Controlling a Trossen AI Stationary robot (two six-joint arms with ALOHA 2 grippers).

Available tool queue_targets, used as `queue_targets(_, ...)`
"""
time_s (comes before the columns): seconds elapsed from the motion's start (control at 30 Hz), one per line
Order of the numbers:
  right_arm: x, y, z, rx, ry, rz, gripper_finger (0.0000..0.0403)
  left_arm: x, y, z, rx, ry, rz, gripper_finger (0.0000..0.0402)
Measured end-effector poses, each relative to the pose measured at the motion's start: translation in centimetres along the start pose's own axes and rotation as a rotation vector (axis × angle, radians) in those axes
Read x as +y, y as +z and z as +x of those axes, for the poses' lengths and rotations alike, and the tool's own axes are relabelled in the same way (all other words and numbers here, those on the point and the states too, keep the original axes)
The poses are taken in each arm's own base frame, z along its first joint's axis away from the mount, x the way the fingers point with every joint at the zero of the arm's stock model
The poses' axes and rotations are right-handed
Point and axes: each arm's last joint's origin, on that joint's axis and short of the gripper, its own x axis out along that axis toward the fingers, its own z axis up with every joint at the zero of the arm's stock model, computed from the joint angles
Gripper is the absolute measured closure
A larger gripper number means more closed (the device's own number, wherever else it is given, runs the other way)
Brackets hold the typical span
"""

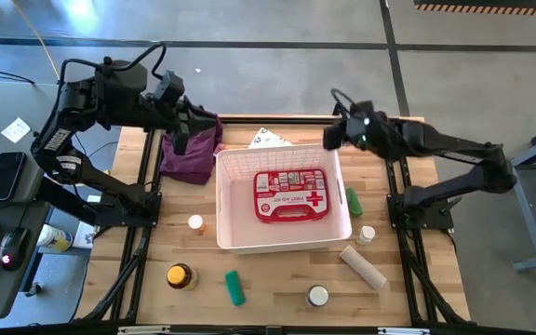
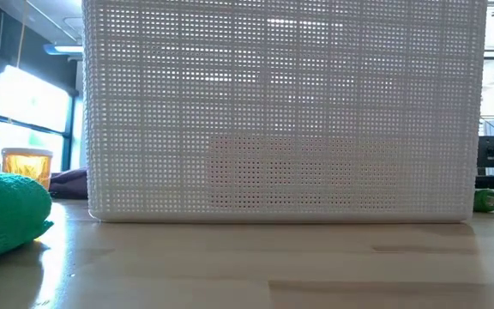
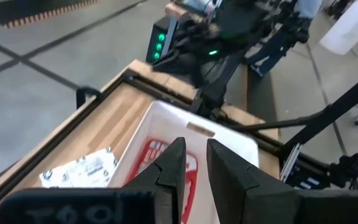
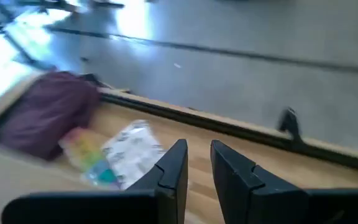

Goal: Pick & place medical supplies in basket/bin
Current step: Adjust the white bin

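The white basket (image 1: 282, 244) stands in the middle of the wooden bench (image 1: 268, 298). Inside it lies the red first-aid pouch (image 1: 291, 194), flat on the bottom, with its red cross toward the right side.

The left gripper (image 3: 191, 163) hangs above the far left corner of the bench, over the purple cloth (image 1: 189, 149). Its fingers (image 3: 169, 171) stand a little apart, with a narrow gap between them, and they hold nothing. The right gripper (image 4: 196, 163) is above the far right corner of the basket. Its fingers (image 4: 174, 167) also have only a small gap and nothing is between them.

Behind the basket, at the far edge of the bench, lies the white printed packet (image 4: 132, 152). In the right wrist view the rainbow pill organizer (image 4: 91, 158) lies just beside the packet, between it and the purple cloth.

The other supplies are on the bench around the basket. A small white-capped bottle (image 1: 195, 222) stands just left of the basket. The amber bottle (image 1: 180, 276) is near the front left, and a green tube (image 1: 235, 288) lies to the right of it. A second white cap (image 1: 317, 296) is at the front. The beige roll (image 1: 363, 267) lies at the front right, another small white-capped bottle (image 1: 368, 234) is above it, and a green thing (image 1: 353, 200) lies just beside the right wall of the basket.
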Motion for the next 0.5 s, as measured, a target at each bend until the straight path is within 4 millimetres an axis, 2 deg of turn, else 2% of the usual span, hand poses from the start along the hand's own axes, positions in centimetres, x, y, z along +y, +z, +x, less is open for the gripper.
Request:
queue_targets(0.13,-0.8,0.6,3.1,0.116,-0.009,-0.018,0.0341,0.0,0.1,0.0,-0.006,-0.001,0.0,0.03)
queue_targets(0.33,-1.8,0.1,7.4,0.358,-0.01,0.008,0.0341,0.0,0.0,0.0,-0.006,0.002,0.0,0.03)
queue_targets(0.5,-2.1,-0.2,9.3,0.504,0.067,0.061,0.0341,0.0,0.0,0.0,-0.002,0.003,-0.004,0.03)
